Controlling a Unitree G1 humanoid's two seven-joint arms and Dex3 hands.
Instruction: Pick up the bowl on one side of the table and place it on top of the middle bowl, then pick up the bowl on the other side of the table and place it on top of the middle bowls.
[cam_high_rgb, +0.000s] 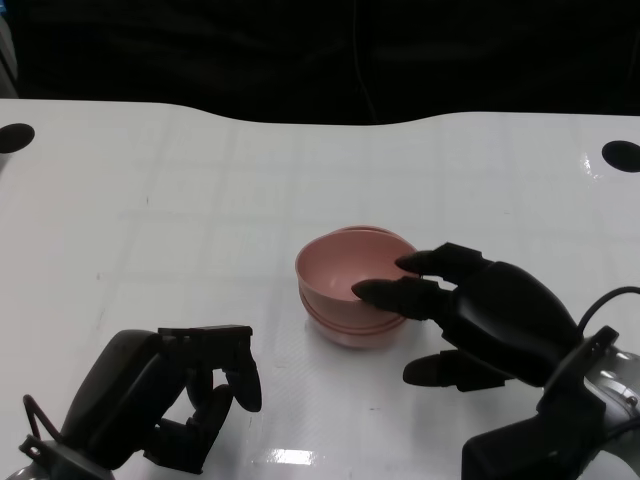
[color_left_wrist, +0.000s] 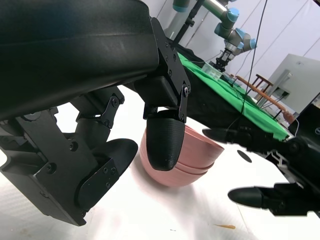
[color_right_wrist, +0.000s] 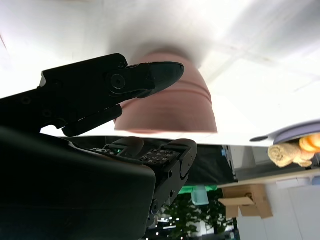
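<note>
Bowls (cam_high_rgb: 352, 290) — pink, nested in one stack — sit mid-surface (cam_high_rgb: 180, 210); how many lie in the stack is hard to tell, since only rim lines show. Right hand (cam_high_rgb: 480, 315) is spread open beside the stack, fingertips (cam_high_rgb: 372, 291) over its rim, contact unclear. Left hand (cam_high_rgb: 190, 395) rests apart, fingers curled in, holding nothing.

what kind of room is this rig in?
Likely a robotics lab: a white table with stacked pink bowls, another robot arm over a green-covered bench behind.
</note>
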